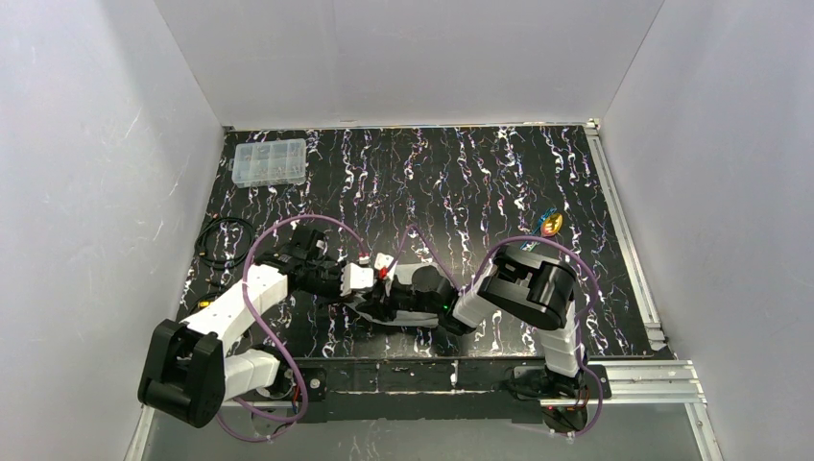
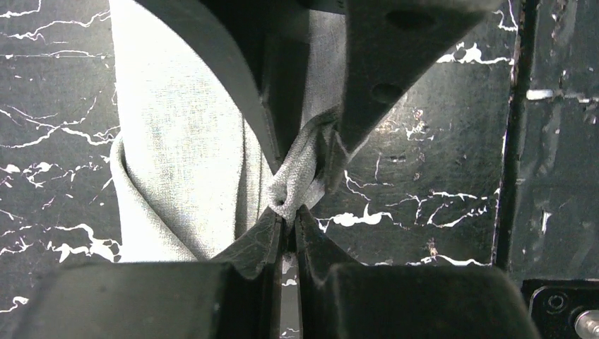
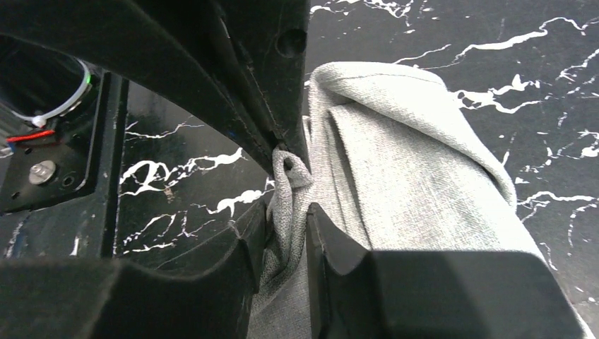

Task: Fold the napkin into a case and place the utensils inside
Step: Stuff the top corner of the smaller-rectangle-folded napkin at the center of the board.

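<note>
Napkin (image 3: 424, 176) lies folded into a layered strip near the front edge of the table (image 1: 461, 173), between both arms. Left fingers (image 2: 258, 244) are clenched on a bunched corner of it. Right fingers (image 3: 335, 247) stand parted around the same ridge of cloth; whether they press it I cannot tell. Utensils (image 1: 550, 224) lie well apart, toward the right; a clear box (image 1: 270, 161) sits far left.
</note>
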Motion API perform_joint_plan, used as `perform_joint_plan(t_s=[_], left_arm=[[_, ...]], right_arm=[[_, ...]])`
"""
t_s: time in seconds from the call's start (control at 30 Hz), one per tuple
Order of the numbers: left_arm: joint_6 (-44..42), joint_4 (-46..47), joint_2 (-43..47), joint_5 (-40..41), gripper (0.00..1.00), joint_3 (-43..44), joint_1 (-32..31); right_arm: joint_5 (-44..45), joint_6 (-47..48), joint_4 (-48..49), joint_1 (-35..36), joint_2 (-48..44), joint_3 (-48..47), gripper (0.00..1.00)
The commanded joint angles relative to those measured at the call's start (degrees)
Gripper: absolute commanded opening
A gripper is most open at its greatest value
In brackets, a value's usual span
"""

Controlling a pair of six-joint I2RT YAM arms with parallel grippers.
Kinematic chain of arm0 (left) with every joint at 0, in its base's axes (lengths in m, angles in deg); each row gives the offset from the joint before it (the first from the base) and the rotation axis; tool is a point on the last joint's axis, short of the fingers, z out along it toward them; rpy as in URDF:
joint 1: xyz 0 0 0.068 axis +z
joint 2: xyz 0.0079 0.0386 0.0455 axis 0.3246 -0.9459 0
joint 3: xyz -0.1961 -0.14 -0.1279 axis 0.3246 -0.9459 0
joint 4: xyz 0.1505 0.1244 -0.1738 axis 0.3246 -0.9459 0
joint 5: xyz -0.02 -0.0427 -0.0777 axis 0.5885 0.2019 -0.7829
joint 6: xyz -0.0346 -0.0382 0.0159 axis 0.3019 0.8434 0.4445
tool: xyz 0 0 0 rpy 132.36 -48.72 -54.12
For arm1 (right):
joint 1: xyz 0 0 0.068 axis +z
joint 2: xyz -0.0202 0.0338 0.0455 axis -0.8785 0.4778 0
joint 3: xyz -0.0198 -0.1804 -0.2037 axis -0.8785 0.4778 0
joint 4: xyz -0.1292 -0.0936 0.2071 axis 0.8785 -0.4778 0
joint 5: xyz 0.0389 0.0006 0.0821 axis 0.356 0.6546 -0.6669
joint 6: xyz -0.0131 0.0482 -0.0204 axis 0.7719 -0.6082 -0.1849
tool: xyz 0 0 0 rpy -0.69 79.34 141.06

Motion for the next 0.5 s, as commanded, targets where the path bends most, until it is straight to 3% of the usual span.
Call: perform_joint_plan(t_s=[0.0, 0.2, 0.3, 0.37, 0.43, 0.47], left_arm=[[4.92, 1.37, -0.13, -1.83, 0.00, -0.78, 0.64], [5.32, 0.60, -0.85, -0.82, 0.02, -0.55, 1.05], [6.71, -0.04, -0.20, 1.35, 0.22, 1.34, 1.63], [8.26, -1.27, 0.69, 1.93, 0.38, 3.72, 2.78], [9.43, -3.51, 1.80, 1.81, 0.44, 6.18, 4.13], [10.05, -4.41, 2.50, 1.81, 0.56, 7.18, 4.75]], right_arm=[[3.48, 2.44, 0.84, 0.62, -2.08, -1.43, 0.33], [3.57, 3.26, -0.80, 0.69, -3.60, -1.25, 0.19], [1.37, 2.70, -5.56, 0.19, -4.01, -2.95, 0.11], [0.37, 1.66, -7.78, -0.42, -4.36, -3.84, 0.10], [-0.29, 0.96, -9.93, -0.88, -4.72, -4.58, 0.11], [-0.83, 0.44, -10.75, -1.08, -4.81, -4.87, 0.11]])
